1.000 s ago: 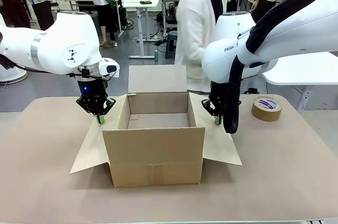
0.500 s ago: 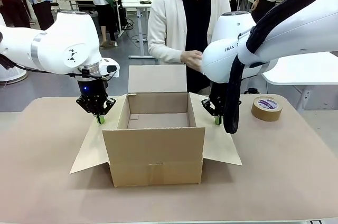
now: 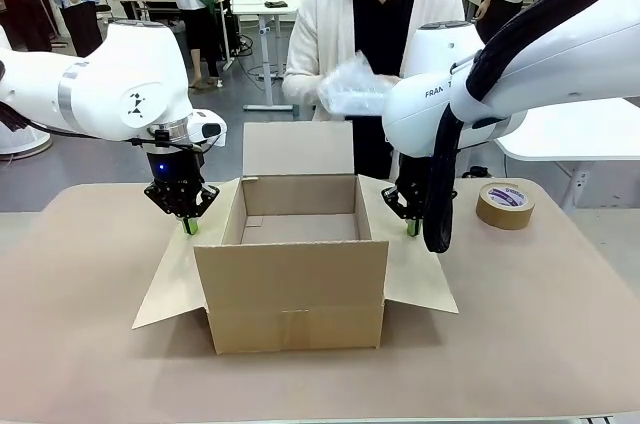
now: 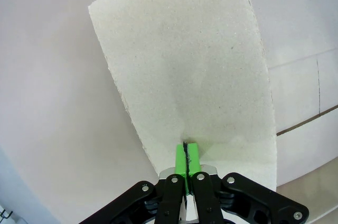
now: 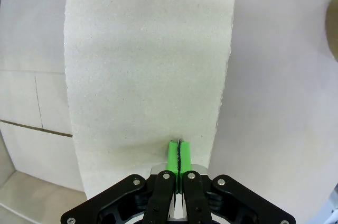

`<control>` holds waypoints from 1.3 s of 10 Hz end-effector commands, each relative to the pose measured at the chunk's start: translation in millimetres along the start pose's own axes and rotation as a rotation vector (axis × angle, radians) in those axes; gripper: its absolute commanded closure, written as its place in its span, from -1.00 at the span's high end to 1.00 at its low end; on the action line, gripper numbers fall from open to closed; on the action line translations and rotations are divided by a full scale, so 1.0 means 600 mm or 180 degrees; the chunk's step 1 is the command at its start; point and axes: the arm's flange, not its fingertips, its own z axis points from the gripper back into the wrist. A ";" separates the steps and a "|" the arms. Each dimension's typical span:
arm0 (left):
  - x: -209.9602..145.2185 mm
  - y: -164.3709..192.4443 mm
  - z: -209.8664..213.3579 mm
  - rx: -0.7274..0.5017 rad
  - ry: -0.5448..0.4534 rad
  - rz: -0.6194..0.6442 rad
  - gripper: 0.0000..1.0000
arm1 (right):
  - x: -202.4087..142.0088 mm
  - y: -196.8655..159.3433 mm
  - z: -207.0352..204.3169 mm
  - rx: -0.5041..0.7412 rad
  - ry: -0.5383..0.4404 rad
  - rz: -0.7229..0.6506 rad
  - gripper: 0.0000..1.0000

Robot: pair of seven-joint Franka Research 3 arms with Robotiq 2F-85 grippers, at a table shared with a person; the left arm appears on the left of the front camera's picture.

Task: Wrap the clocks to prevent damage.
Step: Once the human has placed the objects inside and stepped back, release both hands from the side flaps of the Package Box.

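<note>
Front view: left fingers [image 3: 188,227] and right fingers [image 3: 411,229] clenched empty, pinning side flaps [image 3: 172,289] of box [image 3: 290,284] down; translucent wrap bundle [image 3: 350,94] held by person [image 3: 325,34] behind box, likely due inside next.

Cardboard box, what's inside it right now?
The cardboard box stands open; its far inner wall and the back strip of its floor show bare cardboard. The front wall hides the nearer floor, so that part cannot be checked.

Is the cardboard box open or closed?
Open: the cardboard box has its flaps spread outward, and its bare inside floor shows.
</note>
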 end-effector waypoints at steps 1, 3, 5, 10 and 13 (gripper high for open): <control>0.001 0.000 0.001 0.0013 0.0016 -0.0008 -0.97 | -0.001 0.001 -0.001 -0.0018 0.0004 -0.0025 -0.98; 0.001 0.000 0.001 0.0013 0.0016 -0.0008 -0.97 | -0.001 0.001 -0.001 -0.0018 0.0004 -0.0025 -0.98; 0.001 0.000 0.001 0.0013 0.0016 -0.0008 -0.97 | -0.001 0.001 -0.001 -0.0018 0.0004 -0.0025 -0.98; 0.001 0.000 0.001 0.0013 0.0016 -0.0008 -0.97 | -0.001 0.001 -0.001 -0.0018 0.0004 -0.0025 -0.98; 0.001 0.000 0.001 0.0013 0.0016 -0.0008 -0.97 | -0.001 0.001 -0.001 -0.0018 0.0004 -0.0025 -0.98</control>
